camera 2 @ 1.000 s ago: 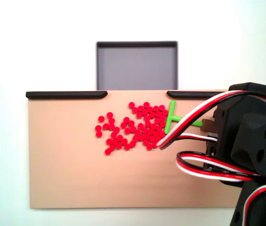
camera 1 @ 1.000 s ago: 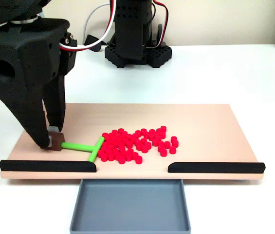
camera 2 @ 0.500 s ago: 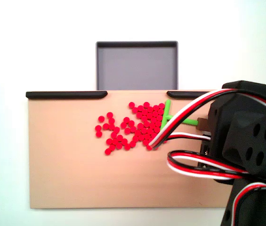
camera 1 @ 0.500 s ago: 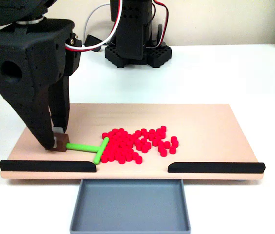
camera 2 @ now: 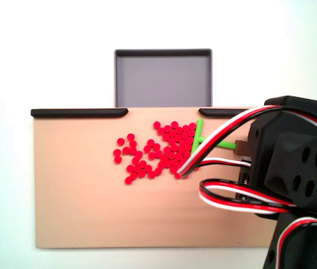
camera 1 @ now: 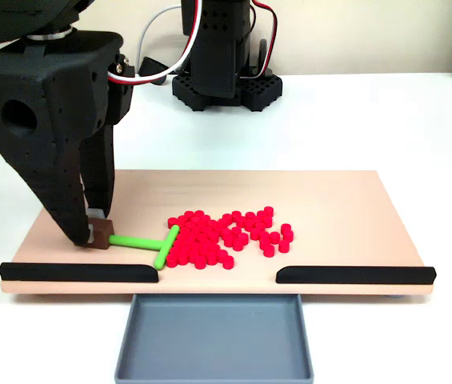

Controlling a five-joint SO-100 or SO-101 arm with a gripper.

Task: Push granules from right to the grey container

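Grey container: in a fixed view the grey container [camera 1: 214, 336] sits nearest the camera at 6 o'clock, its long axis running 9 to 3 o'clock, its far wall tucked against the board's edge.
Black strips: 2 black strips [camera 1: 78, 272] lie along that edge with a gap between them facing the tray.
Surface: a tan board [camera 1: 346, 200] rests on a white table [camera 1: 370, 120].
Granules: the granules [camera 1: 226, 238] form a loose red patch mid-board, stretched 9 to 3 o'clock, just behind the gap; in another fixed view the granules [camera 2: 155, 150] lie at 6 o'clock of the tray.
Green stick: the green T-shaped stick [camera 1: 146, 242] has its stem pointing to 9 o'clock and its crossbar touching the patch's 9 o'clock side.
Gripper: the gripper [camera 1: 95, 234] has its fingers narrowed onto a brown block at the stem's end.
Room: a black arm base [camera 1: 224, 84] stands at 12 o'clock before a beige wall [camera 1: 370, 36].
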